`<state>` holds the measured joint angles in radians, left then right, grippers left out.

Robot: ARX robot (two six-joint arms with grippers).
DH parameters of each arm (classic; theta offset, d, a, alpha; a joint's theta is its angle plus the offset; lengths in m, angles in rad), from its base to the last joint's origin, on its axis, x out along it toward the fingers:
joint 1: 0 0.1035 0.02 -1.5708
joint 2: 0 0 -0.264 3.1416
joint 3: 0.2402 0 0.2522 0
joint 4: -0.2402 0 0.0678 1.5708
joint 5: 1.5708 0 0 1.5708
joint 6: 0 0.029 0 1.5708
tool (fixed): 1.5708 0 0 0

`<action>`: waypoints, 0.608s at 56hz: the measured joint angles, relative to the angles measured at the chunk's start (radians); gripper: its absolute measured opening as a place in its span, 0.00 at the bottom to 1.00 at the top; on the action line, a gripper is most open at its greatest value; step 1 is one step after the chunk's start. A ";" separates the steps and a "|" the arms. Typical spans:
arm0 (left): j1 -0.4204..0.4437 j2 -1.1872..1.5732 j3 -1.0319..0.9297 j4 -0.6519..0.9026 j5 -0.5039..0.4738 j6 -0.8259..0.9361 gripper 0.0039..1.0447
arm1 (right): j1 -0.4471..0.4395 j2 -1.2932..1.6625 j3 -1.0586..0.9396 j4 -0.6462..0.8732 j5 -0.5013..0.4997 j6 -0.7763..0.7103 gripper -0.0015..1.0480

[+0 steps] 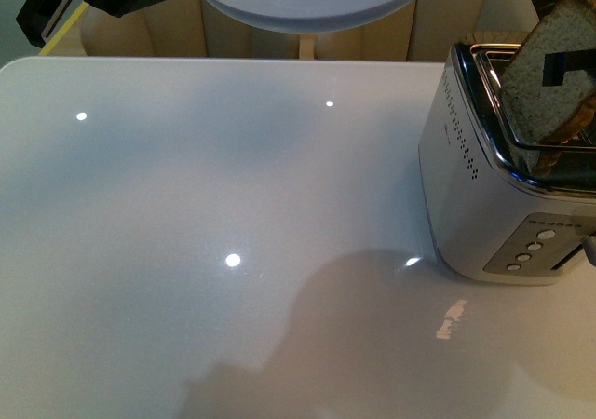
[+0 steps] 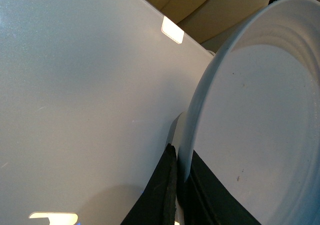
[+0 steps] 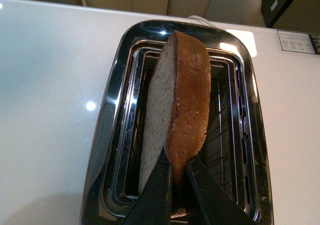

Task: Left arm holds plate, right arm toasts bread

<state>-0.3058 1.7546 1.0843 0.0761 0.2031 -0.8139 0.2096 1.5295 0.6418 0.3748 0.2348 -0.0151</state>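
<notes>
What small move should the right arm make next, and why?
Probably lower the bread straight down. The right gripper pinches its end, and most of the slice stands above the toaster slot, only its lower edge inside.

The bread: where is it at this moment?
In the front view the bread is at the far right, tilted, its lower end in a slot of the toaster, pinched by the right hand.
</notes>
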 joint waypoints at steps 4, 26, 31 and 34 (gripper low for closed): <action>0.000 0.000 0.000 0.000 0.000 0.000 0.03 | 0.000 0.008 -0.003 0.009 -0.003 0.004 0.03; 0.000 0.000 0.000 0.000 0.000 0.000 0.03 | -0.013 -0.034 -0.038 -0.022 -0.040 0.026 0.58; 0.000 0.000 0.000 0.000 0.000 0.000 0.03 | -0.030 -0.089 -0.048 -0.046 -0.052 0.025 0.71; 0.000 -0.001 0.000 0.000 0.000 0.000 0.03 | -0.044 -0.133 -0.057 -0.065 -0.064 0.024 0.79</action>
<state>-0.3058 1.7538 1.0843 0.0761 0.2031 -0.8143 0.1654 1.3964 0.5850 0.3096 0.1707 0.0093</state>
